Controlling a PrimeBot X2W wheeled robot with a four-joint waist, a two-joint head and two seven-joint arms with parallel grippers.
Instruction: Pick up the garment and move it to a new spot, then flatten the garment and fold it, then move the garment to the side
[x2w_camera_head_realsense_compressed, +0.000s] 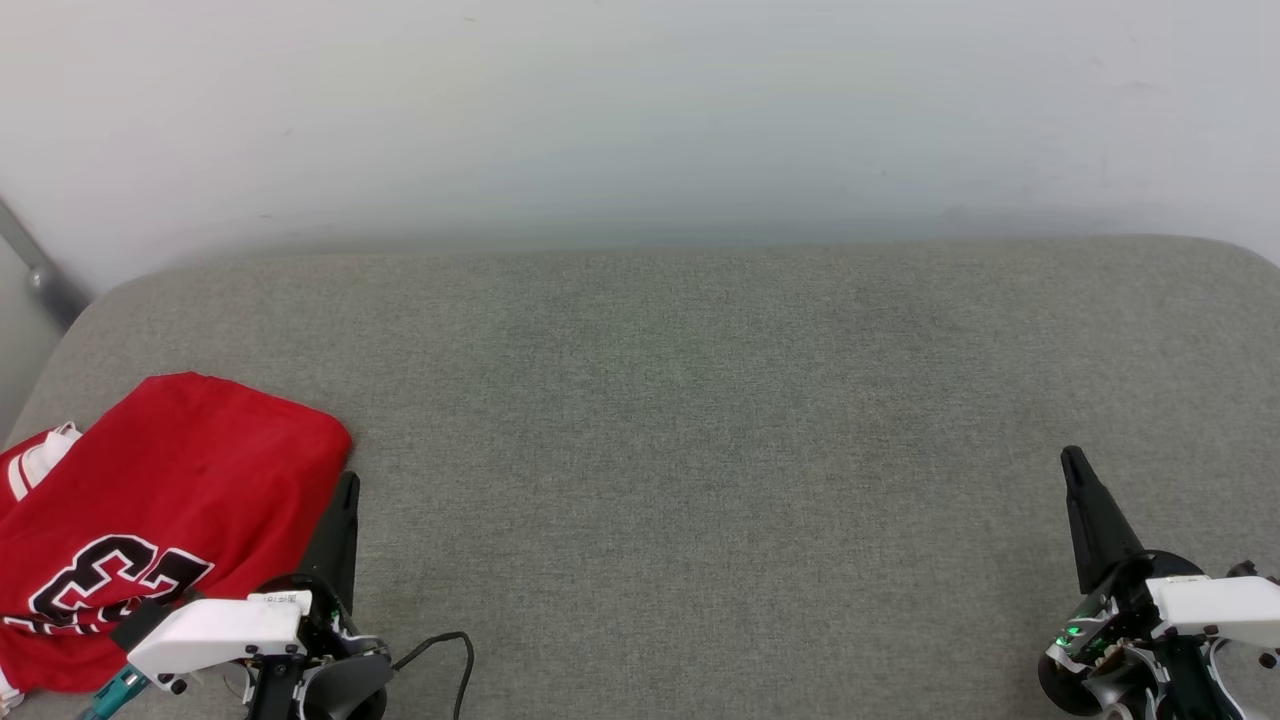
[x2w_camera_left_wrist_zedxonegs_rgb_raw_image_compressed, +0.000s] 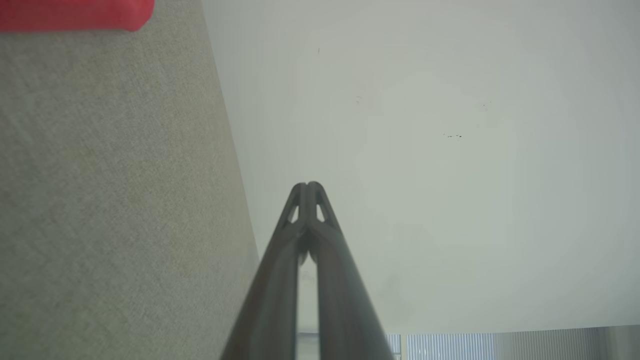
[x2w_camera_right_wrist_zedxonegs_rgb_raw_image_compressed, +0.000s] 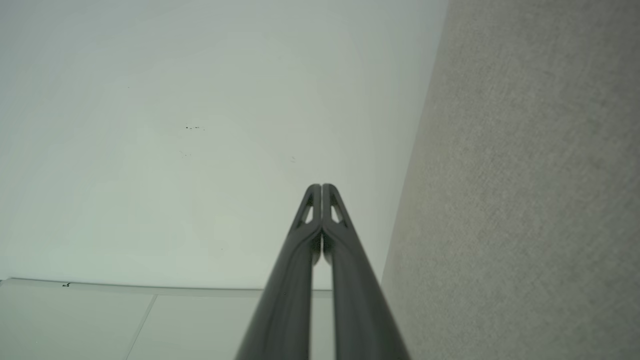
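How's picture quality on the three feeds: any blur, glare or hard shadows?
Head view: even soft light, garment sharp, no glare. Left wrist view: left gripper blurred near the lens, grey cushion soft. Right wrist view: right gripper equally blurred close up, no hard shadows.

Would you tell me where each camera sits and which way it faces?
Head view: on the head, facing forward and down at the grey fabric surface, wall and garment; left gripper and right gripper show, shut.
Left wrist view: on the left wrist, looking along its closed fingers at the wall; surface beside, garment's edge in a corner.
Right wrist view: on the right wrist, looking along its closed fingers at the wall; surface beside.
Shared: both wrist views face the wall; head and left wrist views catch the garment.
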